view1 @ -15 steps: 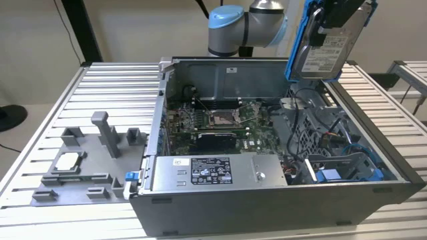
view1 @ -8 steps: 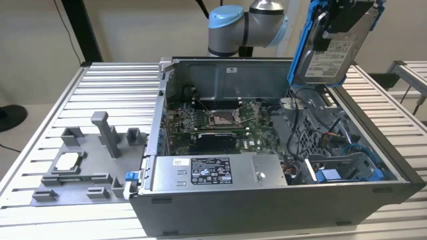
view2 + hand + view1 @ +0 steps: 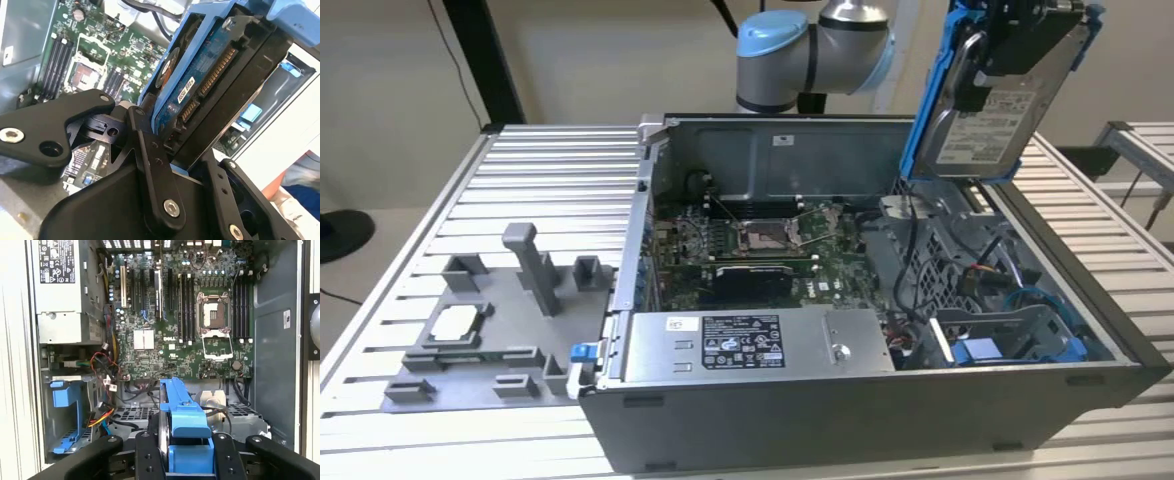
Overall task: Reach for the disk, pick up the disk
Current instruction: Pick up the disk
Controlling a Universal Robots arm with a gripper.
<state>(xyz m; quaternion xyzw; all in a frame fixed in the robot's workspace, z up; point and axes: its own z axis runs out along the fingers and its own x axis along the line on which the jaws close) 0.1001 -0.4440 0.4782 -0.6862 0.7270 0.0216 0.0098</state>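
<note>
Disk first: the flat silver-grey metal hard drive with bright blue plastic rails (image 3: 983, 110) hangs in the air above the open grey computer case (image 3: 881, 400), near the case's rear corner on the exterior view's right, tilted with its white printed label facing the camera. The label carries lines of small print and a barcode, too fine to read. The black gripper (image 3: 1014, 45) is clamped on the drive's upper end, its fingers closed against the two faces. In the second wrist view the black linkage fingers (image 3: 150, 165) press on the drive (image 3: 210, 85), whose blue circuit board, gold connector pins and a small white sticker show on the underside. In the first wrist view the blue rail (image 3: 182, 412) stands edge-on between the gripper's black fingers (image 3: 145, 455).

Below, the green motherboard (image 3: 761, 245) lies inside the case with its square metal processor socket (image 3: 761, 237) bare. A grey metal power supply box with a black-and-white sticker (image 3: 740, 345) sits at the case's near edge; its sticker is dense with symbols and print I cannot make out. Blue plastic drive brackets (image 3: 1014, 345) sit in the case's corner on the exterior view's right. The case rests on a ribbed aluminium surface (image 3: 560, 180). On the exterior view's left, a grey plastic fixture (image 3: 494, 330) holds a small flat white-silver square chip (image 3: 456, 322).
</note>
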